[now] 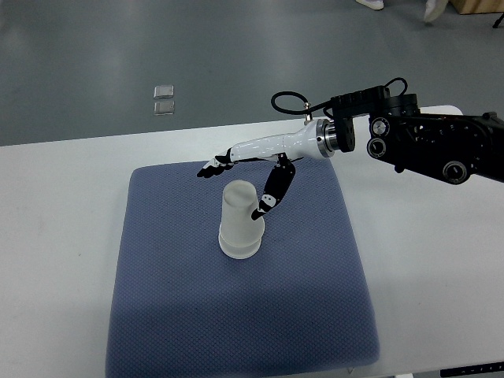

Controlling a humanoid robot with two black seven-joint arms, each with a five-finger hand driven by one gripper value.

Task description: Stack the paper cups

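Observation:
A stack of white paper cups (239,220) stands upside down near the middle of the blue mat (181,315), the upper cup sitting over a wider one at the base. My right hand (236,185) reaches in from the right edge on a white and black arm. It hovers just behind and right of the stack, fingers spread and holding nothing. Its thumb (272,193) points down beside the cups' upper right side, while the other fingers (213,166) stretch left behind the stack. I cannot tell whether the thumb touches the cup. The left arm is out of view.
The mat lies on a white table (55,236) whose far edge runs behind the hand. Two small clear squares (164,98) lie on the grey floor beyond. The black forearm housing (429,142) and its cable loop sit over the table's right side.

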